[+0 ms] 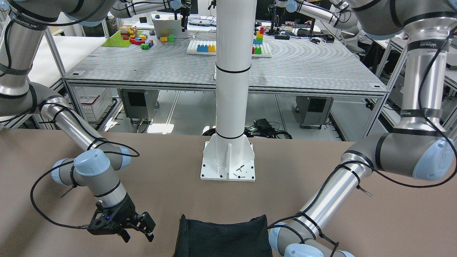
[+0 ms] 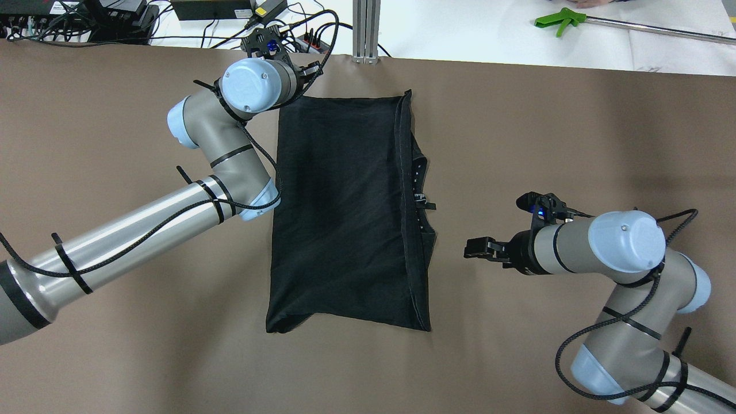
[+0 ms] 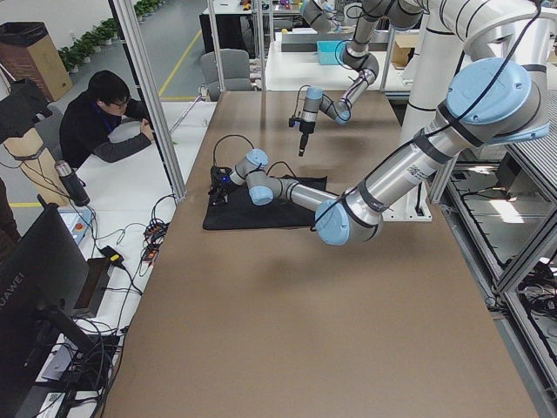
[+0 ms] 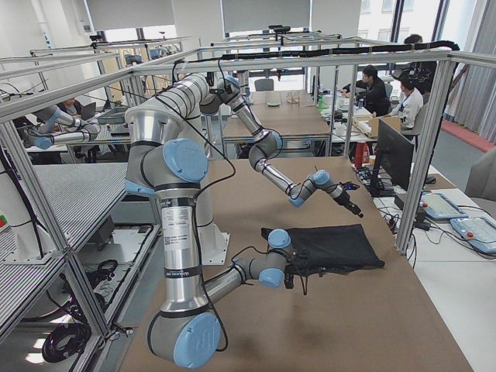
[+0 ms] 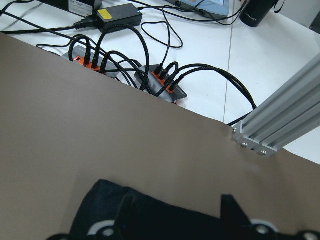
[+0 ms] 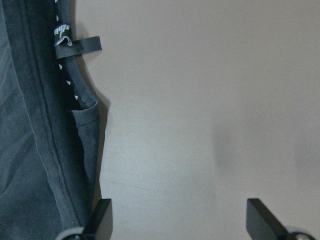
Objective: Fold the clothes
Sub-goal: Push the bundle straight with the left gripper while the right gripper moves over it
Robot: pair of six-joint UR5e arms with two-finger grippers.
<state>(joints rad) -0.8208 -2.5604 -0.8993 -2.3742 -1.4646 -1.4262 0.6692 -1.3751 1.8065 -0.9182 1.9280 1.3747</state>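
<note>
Midway along the counter's (image 2: 115, 345) far edge, the garment (image 2: 345, 213) lies folded into a broad rectangle; cross-folds probably remain. Left gripper (image 5: 177, 212) hovers spread over its corner; right gripper (image 1: 138, 233) gapes empty alongside.

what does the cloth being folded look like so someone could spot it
On the brown table, look straight out from the base of the white pillar. The black garment lies flat there as a folded rectangle. It is the only cloth on the table, with a small tag poking from one long hemmed side.
</note>
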